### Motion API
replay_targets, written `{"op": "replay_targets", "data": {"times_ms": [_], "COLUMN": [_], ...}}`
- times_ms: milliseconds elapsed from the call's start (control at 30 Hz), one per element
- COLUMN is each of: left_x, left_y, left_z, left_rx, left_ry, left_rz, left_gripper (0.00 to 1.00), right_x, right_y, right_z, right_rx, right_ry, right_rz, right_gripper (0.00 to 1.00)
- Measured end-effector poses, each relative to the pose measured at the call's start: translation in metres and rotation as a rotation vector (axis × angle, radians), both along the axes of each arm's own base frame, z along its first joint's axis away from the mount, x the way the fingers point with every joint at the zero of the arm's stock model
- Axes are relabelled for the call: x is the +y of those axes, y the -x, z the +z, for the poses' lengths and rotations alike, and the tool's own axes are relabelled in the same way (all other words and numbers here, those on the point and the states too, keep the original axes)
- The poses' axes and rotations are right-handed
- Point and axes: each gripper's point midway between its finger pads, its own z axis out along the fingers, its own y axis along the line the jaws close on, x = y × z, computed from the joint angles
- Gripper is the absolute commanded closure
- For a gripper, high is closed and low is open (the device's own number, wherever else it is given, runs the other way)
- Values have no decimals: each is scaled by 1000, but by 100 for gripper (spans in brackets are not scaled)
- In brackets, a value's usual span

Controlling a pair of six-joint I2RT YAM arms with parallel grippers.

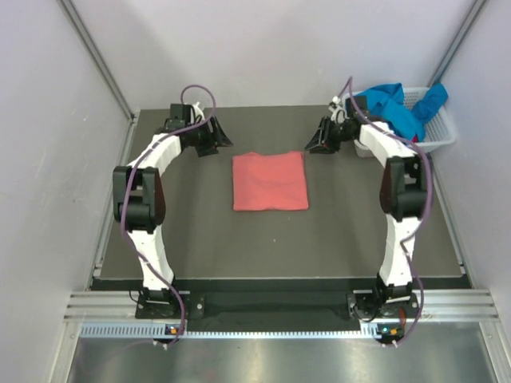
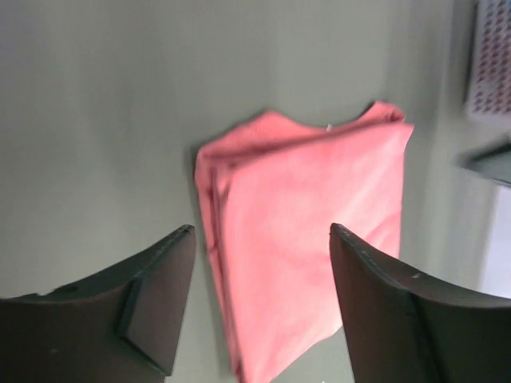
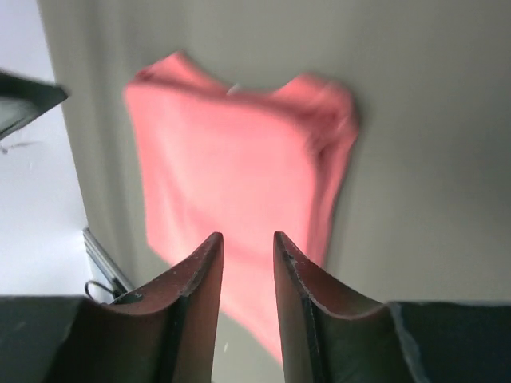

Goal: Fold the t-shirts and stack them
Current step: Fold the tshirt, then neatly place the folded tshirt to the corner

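Leftmost, the left gripper (image 1: 217,137) hovers at ten o'clock of the folded salmon-pink t-shirt (image 1: 270,181), jaws wide apart and empty. The shirt lies flat mid-table. At its two o'clock the right gripper (image 1: 319,142) shows only a slim gap, gripping nothing. Farther right, a blue t-shirt (image 1: 390,104) drapes the white basket (image 1: 441,134), whose contents are mostly hidden.

We count: one salmon-pink t-shirt (image 1: 270,181); one white basket (image 1: 441,132); blue cloth (image 1: 393,108) inside, pieces uncountable; two claws: left claw (image 1: 219,140), right claw (image 1: 318,144).
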Motion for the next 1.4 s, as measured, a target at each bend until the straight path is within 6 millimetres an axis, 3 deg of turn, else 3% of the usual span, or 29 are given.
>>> {"op": "replay_targets", "data": {"times_ms": [67,133,267,367,567,867,900,933,967,1000,1033,1233,1400], "left_x": [2,2,-3,-8,-25,-58,-60,-62,-63,-63,-65,-64,-47], "left_y": [15,26,43,43,23,26,26,27,27,27,27,24,17], "left_z": [7,0,-40,-68,-68,-73,-75,-77,-80,-84,-86,-86,-85], "left_rx": [-29,-42,9,40,-27,-15,-11,-7,0,9,19,32,7], "left_ry": [-55,-101,-144,-132,-52,-37,-40,-45,-52,-57,-51,-95,-278], "left_rz": [-18,-43,-99,-119,-134,-143,-140,-137,-130,-124,-116,-99,-91], "left_gripper": [26,25,25,25,28,47,50,66,74,94,100,100,100], "right_x": [-7,-12,-19,-23,-30,-30,-30,-29,-29,-29,-29,-29,-27], "right_y": [24,51,103,129,157,160,159,159,160,160,160,170,187], "right_z": [35,75,107,96,54,61,61,61,62,62,62,63,64], "right_rx": [-55,-131,-205,-182,-62,-95,-98,-98,-99,-100,-101,-102,-94], "right_ry": [30,44,53,64,97,97,96,94,92,91,90,83,76], "right_rz": [13,27,52,66,81,96,97,99,100,101,101,98,101], "right_gripper": [66,66,66,67,68,68,68,69,69,69,69,71,71]}}
